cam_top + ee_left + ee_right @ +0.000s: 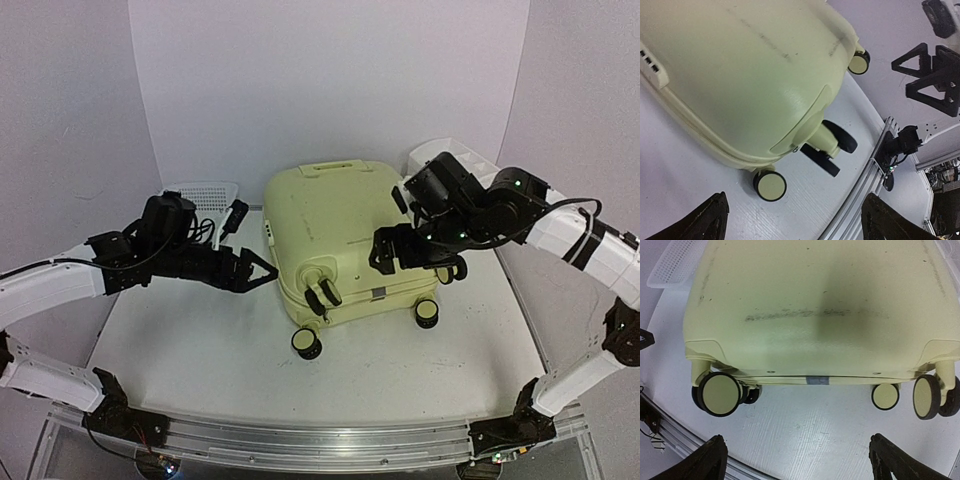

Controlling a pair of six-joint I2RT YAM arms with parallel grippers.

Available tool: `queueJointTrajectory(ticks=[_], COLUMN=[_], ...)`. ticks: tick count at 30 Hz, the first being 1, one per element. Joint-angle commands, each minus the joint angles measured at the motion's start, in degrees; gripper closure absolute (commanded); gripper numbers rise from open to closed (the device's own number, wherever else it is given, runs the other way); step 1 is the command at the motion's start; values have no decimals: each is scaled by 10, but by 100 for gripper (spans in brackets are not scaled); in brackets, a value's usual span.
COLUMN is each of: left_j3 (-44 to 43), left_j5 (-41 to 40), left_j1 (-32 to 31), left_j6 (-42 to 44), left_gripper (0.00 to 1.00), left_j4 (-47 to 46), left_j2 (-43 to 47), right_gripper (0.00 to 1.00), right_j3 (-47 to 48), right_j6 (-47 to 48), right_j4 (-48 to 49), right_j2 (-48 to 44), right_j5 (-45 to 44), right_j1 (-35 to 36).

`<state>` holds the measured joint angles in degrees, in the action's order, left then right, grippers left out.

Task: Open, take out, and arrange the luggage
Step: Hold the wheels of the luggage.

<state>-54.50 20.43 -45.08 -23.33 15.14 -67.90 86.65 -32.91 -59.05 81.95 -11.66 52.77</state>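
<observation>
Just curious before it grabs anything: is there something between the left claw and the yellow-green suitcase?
Nothing. The left wrist view shows only bare white tabletop between the open left gripper and the suitcase at its wheeled end.

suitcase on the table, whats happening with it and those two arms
Two robot arms are closing in on the pale yellow-green luggage, which lies flat and closed on the table, wheels toward the arms. The left claw is open beside its left side and the right claw is open above its wheeled end. Neither holds anything; the case is not yet opened.
</observation>
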Motion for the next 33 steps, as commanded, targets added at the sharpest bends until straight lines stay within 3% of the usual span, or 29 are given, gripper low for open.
queueJointTrajectory(ticks=[1, 12, 21, 27, 33], left_j3=[23, 91, 190, 206, 216], left_j5=[-38, -78, -4, 6, -7], left_j1=[22, 46, 45, 33, 5], left_j6=[-13, -18, 0, 8, 19], left_gripper=[7, 8, 11, 13, 14], left_j4=[32, 37, -94, -116, -141], left_j2=[56, 71, 112, 99, 81], right_gripper=[2, 2, 4, 17, 22], right_j3=[11, 97, 134, 123, 131], right_j6=[-52, -88, -132, -145, -134], right_j4=[59, 78, 97, 97, 94], right_j2=[15, 149, 241, 252, 271], right_j5=[-13, -31, -18, -77, -92], right_j1=[33, 116, 136, 137, 136])
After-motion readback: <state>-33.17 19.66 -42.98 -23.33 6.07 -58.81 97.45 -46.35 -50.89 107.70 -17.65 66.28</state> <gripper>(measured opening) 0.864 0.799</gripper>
